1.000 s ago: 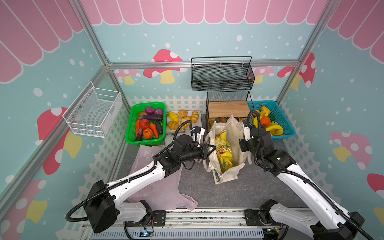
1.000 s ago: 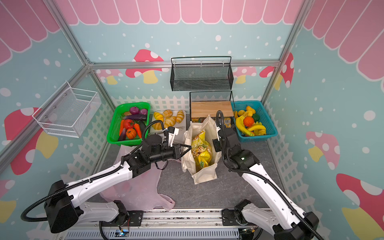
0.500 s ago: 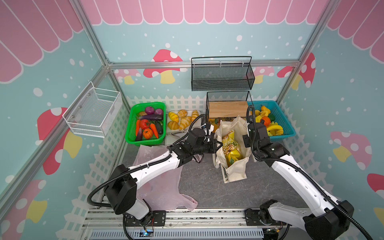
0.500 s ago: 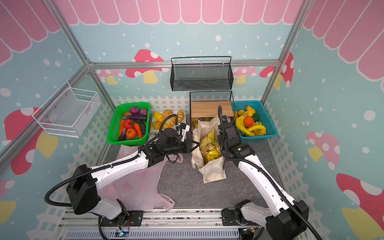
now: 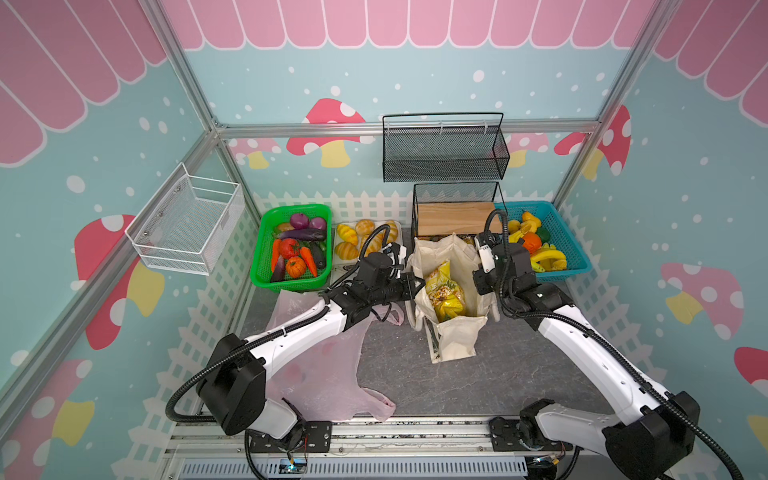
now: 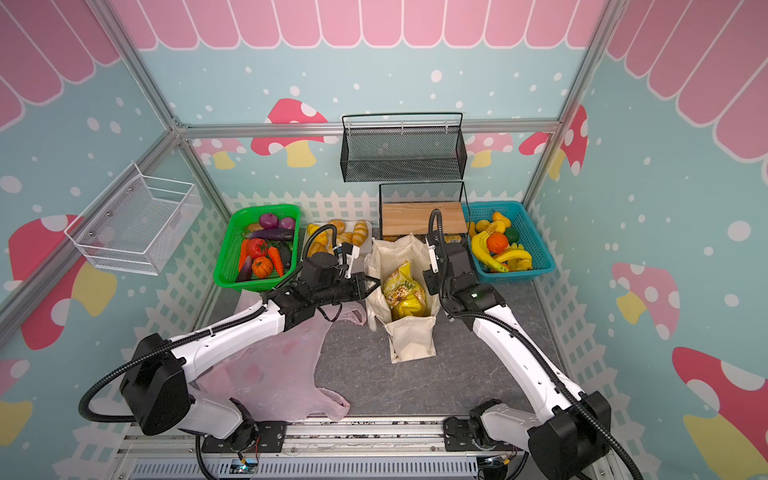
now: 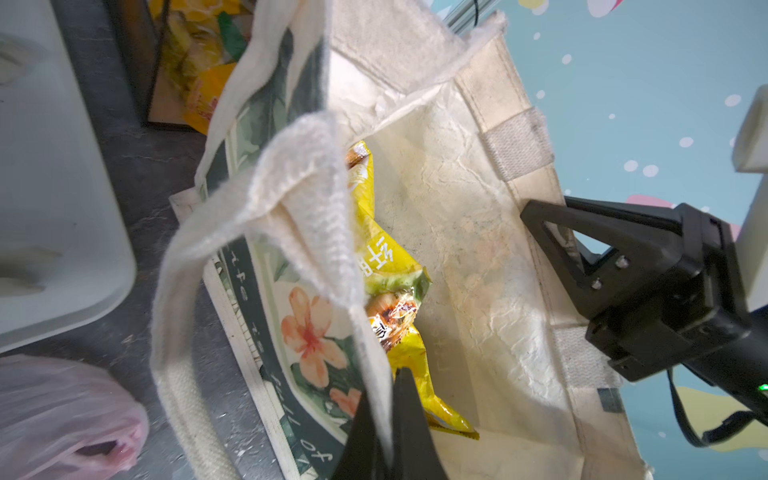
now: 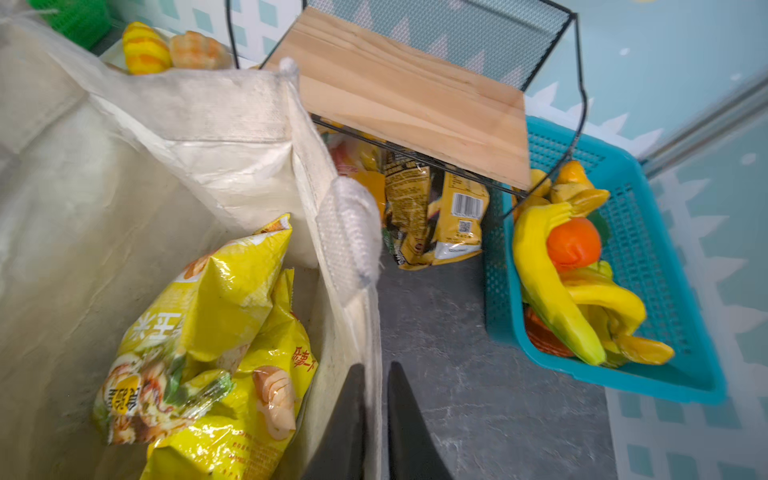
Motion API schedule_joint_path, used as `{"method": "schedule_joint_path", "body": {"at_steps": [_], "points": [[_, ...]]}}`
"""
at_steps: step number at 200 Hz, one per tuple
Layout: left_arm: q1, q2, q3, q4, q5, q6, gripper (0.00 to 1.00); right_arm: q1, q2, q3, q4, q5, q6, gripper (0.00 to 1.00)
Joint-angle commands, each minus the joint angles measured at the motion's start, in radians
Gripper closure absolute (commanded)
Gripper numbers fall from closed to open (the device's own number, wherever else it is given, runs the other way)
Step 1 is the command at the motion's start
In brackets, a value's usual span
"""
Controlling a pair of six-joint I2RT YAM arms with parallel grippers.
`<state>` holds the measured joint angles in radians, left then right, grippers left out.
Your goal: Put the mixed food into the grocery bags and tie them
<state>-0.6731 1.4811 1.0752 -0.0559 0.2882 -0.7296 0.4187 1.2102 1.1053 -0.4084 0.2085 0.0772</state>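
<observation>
The cream floral tote [image 5: 455, 347] [image 6: 411, 347] stands open mid-table with yellow chip bags [image 5: 446, 291] [image 8: 216, 332] inside. My left gripper [image 5: 419, 286] [image 7: 384, 374] is shut on the tote's near rim beside a white handle [image 7: 291, 199]. My right gripper [image 5: 478, 284] [image 8: 376, 368] straddles the opposite wall with its jaws slightly apart. The pink plastic bag [image 5: 324, 365] [image 6: 270, 365] lies flat under my left arm. Tomato [image 5: 289, 248], pumpkin [image 5: 296, 266], carrot [image 5: 308, 259] and eggplant [image 5: 301, 235] lie in the green basket [image 5: 291, 286].
A black wire rack with a wooden shelf [image 5: 453, 218] stands behind the tote, with snack packets [image 8: 432, 216] under it. A teal basket [image 5: 579, 266] of bananas sits at the right, bread rolls [image 5: 353, 241] lie left of the rack, and a white wire basket [image 5: 187, 224] hangs on the left wall.
Both grippers have carried the tote's mouth a little towards the rack, the left arm stretching out. The right jaws have parted slightly.
</observation>
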Motion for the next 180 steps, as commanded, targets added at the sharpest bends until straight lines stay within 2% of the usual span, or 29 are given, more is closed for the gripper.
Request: {"method": "schedule_joint_path", "body": {"at_steps": [1, 16, 33, 55, 75, 120, 126, 156, 180], "points": [[0.020, -0.035, -0.027, 0.018, 0.015, -0.011, 1.00, -0.011, -0.008, -0.006, 0.065, -0.130, -0.002, 0.61], [0.028, -0.047, -0.039, 0.017, 0.014, -0.008, 1.00, -0.024, -0.036, -0.004, 0.080, -0.164, -0.001, 0.50], [0.038, -0.059, -0.053, 0.025, 0.012, -0.001, 1.00, -0.039, -0.074, -0.013, 0.109, -0.225, 0.003, 0.45], [0.052, -0.067, -0.063, 0.024, 0.015, 0.006, 1.00, -0.049, -0.101, -0.038, 0.148, -0.300, 0.021, 0.43], [0.068, -0.074, -0.067, 0.024, 0.023, 0.005, 1.00, -0.049, -0.097, -0.057, 0.158, -0.307, 0.039, 0.43], [0.068, -0.058, -0.065, 0.058, 0.060, -0.019, 1.00, -0.049, -0.019, -0.103, 0.197, -0.376, 0.094, 0.39], [0.069, -0.053, -0.063, 0.063, 0.068, -0.022, 1.00, -0.049, -0.007, -0.103, 0.198, -0.378, 0.095, 0.40], [0.072, -0.052, -0.040, 0.027, 0.050, 0.009, 1.00, -0.049, -0.001, -0.116, 0.236, -0.389, 0.108, 0.60], [0.080, -0.072, -0.025, -0.013, -0.018, 0.046, 1.00, -0.047, -0.002, -0.136, 0.285, -0.451, 0.125, 0.66]]}}
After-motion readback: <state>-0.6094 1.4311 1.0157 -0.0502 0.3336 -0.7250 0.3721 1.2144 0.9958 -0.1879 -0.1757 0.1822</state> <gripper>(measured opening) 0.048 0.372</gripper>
